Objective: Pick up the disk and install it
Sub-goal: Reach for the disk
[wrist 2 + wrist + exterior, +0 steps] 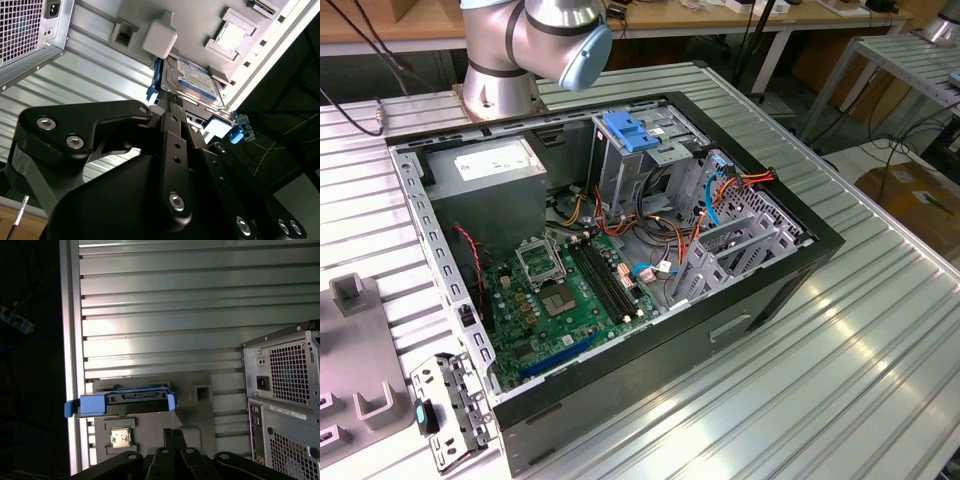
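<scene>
The gripper's (173,433) own black body is blocking the lower part of both wrist views, and in the second wrist view it is covering the near end of the disk (192,82). The arm (535,40) is running out of the exterior view at the top. The claw is showing its tips pressed together with nothing between them, hovering close by the disk; whether it is touching cannot be told. The disk is standing upright on a grey plate (197,415) at the very edge of the slatted table (175,315), one blue end of it reaching that edge with dark floor beyond. Bare slats are lying open past the plate, and the computer case (285,390) is standing well apart to one side. The disk is showing a silver face with a white, blue-banded label, and blue rails along its sides
</scene>
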{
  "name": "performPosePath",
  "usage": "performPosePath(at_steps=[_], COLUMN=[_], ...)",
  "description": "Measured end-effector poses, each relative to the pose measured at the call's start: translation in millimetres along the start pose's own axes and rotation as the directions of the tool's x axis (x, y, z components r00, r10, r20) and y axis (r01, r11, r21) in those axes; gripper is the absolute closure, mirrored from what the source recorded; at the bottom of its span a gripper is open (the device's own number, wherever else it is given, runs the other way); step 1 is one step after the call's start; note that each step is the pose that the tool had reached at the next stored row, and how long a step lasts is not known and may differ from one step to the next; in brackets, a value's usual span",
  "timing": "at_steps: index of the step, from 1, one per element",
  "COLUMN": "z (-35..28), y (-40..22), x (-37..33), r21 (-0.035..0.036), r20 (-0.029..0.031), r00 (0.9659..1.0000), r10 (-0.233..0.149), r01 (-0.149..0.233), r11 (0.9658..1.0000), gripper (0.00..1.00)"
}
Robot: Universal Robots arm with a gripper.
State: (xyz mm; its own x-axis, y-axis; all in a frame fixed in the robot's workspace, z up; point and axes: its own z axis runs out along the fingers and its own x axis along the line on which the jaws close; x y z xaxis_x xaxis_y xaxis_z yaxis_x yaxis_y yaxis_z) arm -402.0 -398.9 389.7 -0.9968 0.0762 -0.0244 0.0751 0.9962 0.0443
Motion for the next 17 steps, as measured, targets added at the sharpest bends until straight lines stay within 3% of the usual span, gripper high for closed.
performPosePath(at_steps=[12,17], z=[-0.4,-0.5], y=[-1.6,-1.8], x=[21.0,35.0], r21=[0.0000,0.0000], r20=[0.0000,-0.0001], r00=[1.0000,1.0000], r10=[0.000,0.000], r01=[0.000,0.000], r11=[1.0000,1.0000], gripper=[0.89,0.89])
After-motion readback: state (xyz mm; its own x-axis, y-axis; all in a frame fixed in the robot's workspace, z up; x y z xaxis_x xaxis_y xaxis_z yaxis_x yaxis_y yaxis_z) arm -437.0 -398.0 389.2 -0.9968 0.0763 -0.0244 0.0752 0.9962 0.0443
